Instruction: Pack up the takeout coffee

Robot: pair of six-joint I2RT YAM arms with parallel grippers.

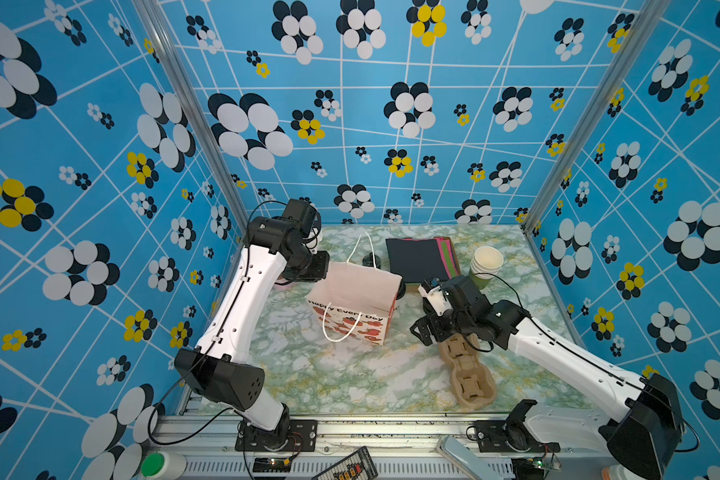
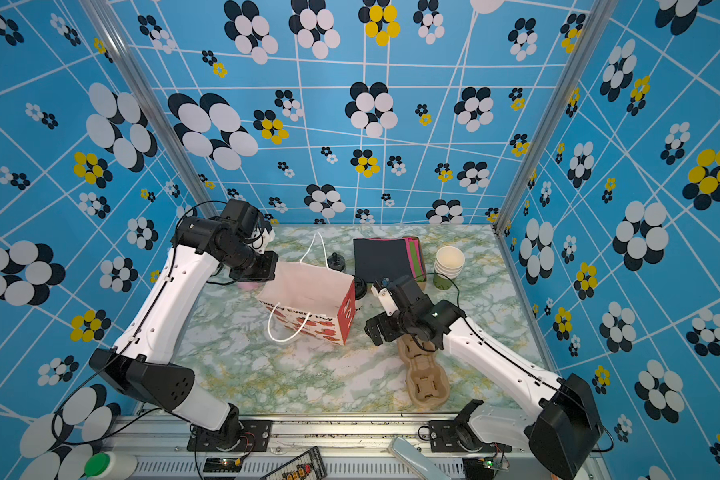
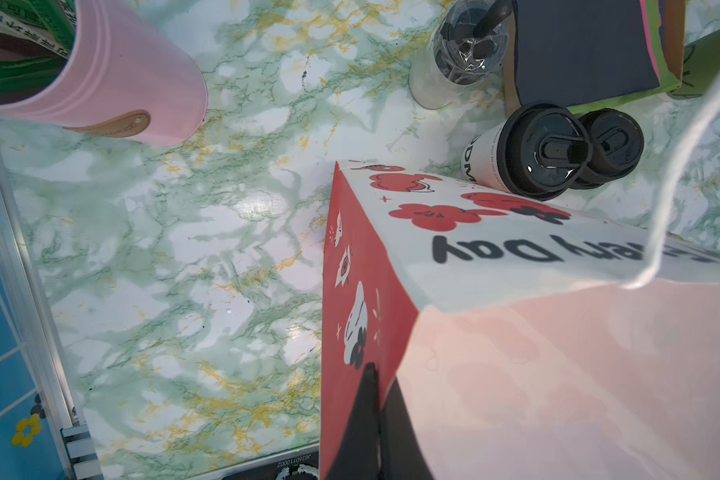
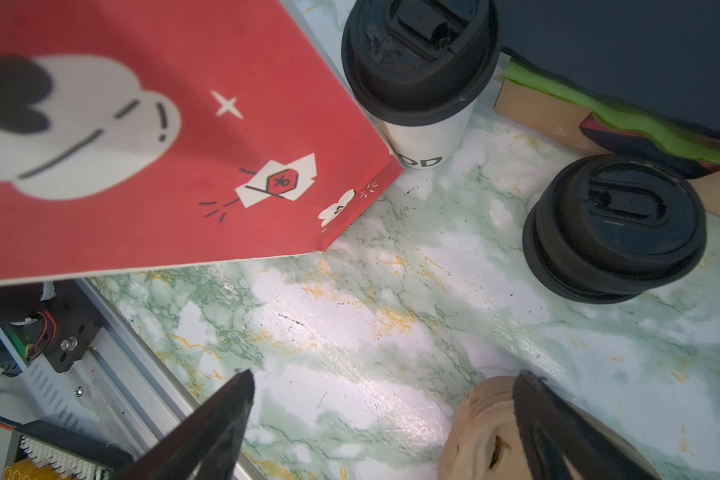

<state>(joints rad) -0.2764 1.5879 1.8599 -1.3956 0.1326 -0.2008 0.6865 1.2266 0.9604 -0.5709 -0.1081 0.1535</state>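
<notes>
Currently the takeout coffee [image 4: 422,83] stands upright, black lid on top, at the rear corner of the paper bag [image 4: 142,137], hard by the bag's red end panel. Whether cup and bag actually touch I cannot tell.

On that same end of the bag is the right gripper [image 4: 379,419], its jaws spread wide and empty. Bare table [image 4: 350,324] lies between its fingers and the cup. From those fingers the cup sits straight ahead and a little toward the bag. Its long axis is vertical, so I judge the coming grasp must come in level, around the white wall below the lid.

The lid stack [image 4: 616,228] stands farther out from the bag than the cup, apart from it and close enough to be caught by mistake. One right finger overlaps the near end of the cup carrier [image 4: 483,432].

At the bag's opposite end the left gripper [image 3: 373,399] is pinched closed on the bag's upper edge, seemingly steadying its mouth. The right arm is therefore plainly the nearer one.
</notes>
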